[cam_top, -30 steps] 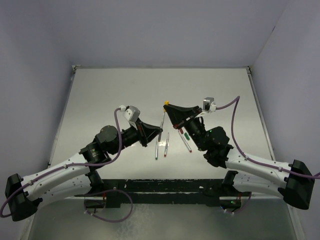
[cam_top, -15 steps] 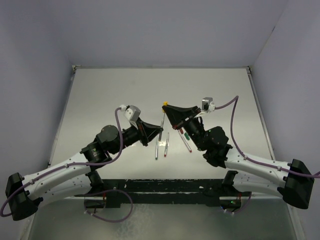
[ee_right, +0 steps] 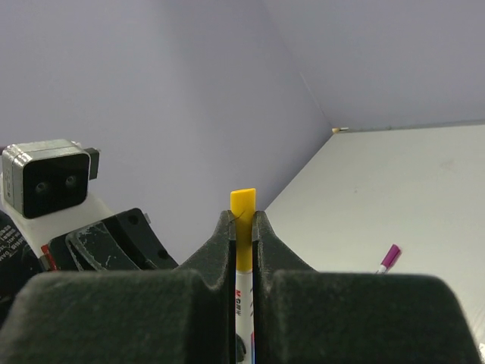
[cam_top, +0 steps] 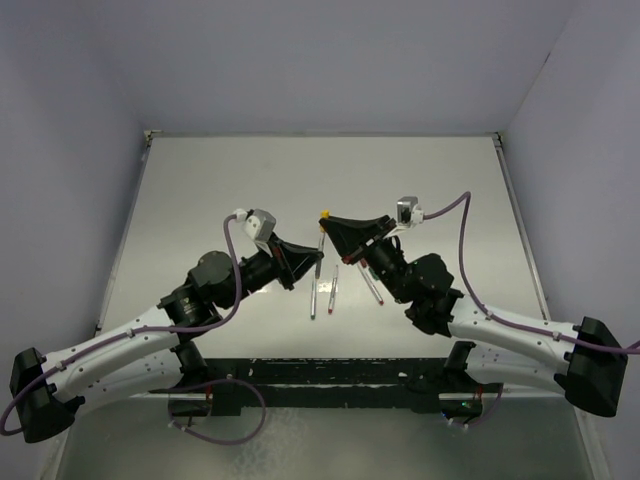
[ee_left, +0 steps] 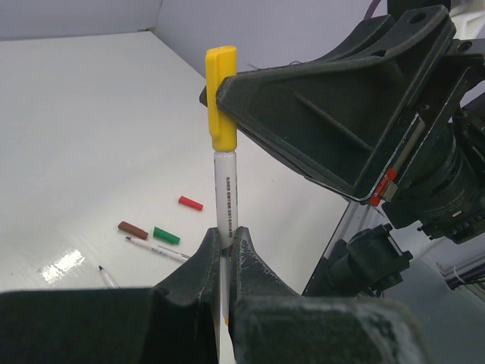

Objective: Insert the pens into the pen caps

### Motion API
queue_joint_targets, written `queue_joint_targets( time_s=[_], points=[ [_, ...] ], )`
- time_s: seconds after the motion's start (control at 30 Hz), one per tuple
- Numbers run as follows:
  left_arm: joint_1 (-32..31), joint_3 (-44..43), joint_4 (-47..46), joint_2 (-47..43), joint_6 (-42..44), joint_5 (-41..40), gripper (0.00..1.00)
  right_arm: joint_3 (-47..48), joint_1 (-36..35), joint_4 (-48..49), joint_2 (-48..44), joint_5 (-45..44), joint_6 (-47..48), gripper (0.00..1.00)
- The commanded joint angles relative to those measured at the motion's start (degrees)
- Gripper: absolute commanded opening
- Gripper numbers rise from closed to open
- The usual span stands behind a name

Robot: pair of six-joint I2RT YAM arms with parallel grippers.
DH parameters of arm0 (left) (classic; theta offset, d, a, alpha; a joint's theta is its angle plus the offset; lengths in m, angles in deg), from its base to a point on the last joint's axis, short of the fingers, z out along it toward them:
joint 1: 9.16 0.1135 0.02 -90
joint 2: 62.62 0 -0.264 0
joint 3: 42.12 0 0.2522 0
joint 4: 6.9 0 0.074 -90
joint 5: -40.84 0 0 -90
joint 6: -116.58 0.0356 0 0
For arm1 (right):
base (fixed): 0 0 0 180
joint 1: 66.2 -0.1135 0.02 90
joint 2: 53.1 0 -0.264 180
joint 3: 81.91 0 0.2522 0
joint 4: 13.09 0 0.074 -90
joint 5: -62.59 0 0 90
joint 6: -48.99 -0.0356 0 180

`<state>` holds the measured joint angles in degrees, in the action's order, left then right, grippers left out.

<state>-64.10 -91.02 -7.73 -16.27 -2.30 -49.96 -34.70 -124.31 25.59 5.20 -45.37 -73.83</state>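
**A:** Left gripper [ee_left: 225,241]: state?

**B:** Narrow. Fingers pinched on the held pen [ee_left: 225,189], partway down its barrel. The pen stands near upright, lifted off the worktop [cam_top: 220,190].

**A:** Right gripper [ee_right: 243,221]?

**B:** Also narrow, clamped on the yellow cap [ee_left: 222,98]. In the right wrist view the cap's flat top pokes out just above the fingertips, and the printed barrel runs down between the fingers.

**A:** Cap and pen: touching or apart?

**B:** Touching, in one line. The pen's upper end is inside the cap's mouth and no tip is showing. How deep it sits, cannot tell.

**A:** Where are the two grippers relative to each other?

**B:** Top view: tips meet near mid-worktop, with the right one at the cap end and the left one partway down the same pen. They are close, but contact between the grippers themselves cannot be told.

**A:** What is lying loose?

**B:** Top view: a loose pen [cam_top: 314,297] and a second pen [cam_top: 331,296], side by side, near the arms' side of the grippers. Left wrist view: red cap [ee_left: 190,202] by itself, dark red cap [ee_left: 133,230] and green cap [ee_left: 166,236] near each other, and a third pen [ee_left: 155,249] just beside the green one.

**A:** Anything else?

**B:** A magenta tip [ee_right: 389,256] shows on the worktop at the right of the right wrist view. Which pen it belongs to, cannot tell.
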Motion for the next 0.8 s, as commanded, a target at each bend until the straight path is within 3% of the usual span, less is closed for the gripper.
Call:
queue_joint_targets(
  time_s=[0.0, 0.4, 0.77],
  points=[
    [-0.33, -2.29, -7.10, -1.22, -0.20, -1.30, 0.00, 0.17, -0.08, -1.39, 0.57, 2.14, -0.72, 0.00],
    [-0.35, -5.40, -13.03, -0.19, 1.20, -6.37, 0.00, 1.44, -0.08, -15.43, 1.03, 3.87, -2.20, 0.00],
    [-0.25, -8.27, -19.74, 1.69, 6.16, -11.54, 0.00, -1.59, -1.58, -16.65, 4.98, 6.35, -6.17, 0.00]
  ],
)
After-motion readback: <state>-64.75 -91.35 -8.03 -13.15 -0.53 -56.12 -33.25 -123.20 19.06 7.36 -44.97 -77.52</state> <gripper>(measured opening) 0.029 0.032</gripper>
